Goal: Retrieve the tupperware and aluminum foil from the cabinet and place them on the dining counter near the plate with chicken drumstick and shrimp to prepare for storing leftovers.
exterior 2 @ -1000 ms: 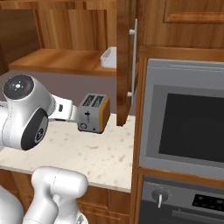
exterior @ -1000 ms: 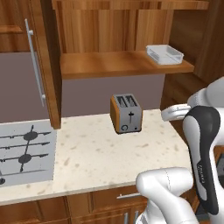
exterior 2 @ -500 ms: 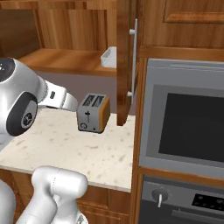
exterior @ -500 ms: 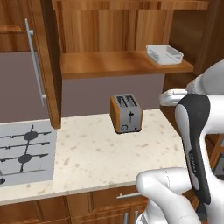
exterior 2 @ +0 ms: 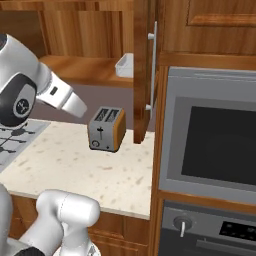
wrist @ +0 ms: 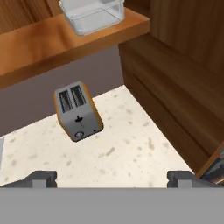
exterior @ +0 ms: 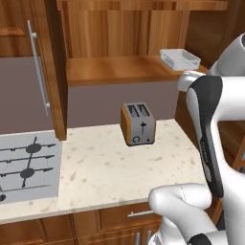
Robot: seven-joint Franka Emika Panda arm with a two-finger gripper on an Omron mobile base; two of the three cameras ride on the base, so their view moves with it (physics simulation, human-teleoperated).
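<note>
Movement since the earlier frames is all in the white arm: its forearm has swung upward, so that in the left base view the white wrist end now sits just below the flat, pale grey-white rectangular plastic tupperware (exterior: 180, 59), while the scene around it stays put. That container rests at the right end of the plank shelf of the open warm brown wooden cabinet (exterior: 115, 69), whose long silver bar handle hangs on the door at far left. Below, a small silver toaster with orange-brown sides (exterior: 138, 124) stands on the speckled beige countertop (exterior: 110, 172), right of a grey gas hob (exterior: 26, 165).

From the right base view come a built-in grey oven (exterior 2: 212, 145) and the tupperware's end peeking past the door edge. From the hand view, the gripper (wrist: 113, 178) shows its dark fingertips (wrist: 41, 177) set wide apart, holding nothing, above the countertop, with the toaster and tupperware beyond.
</note>
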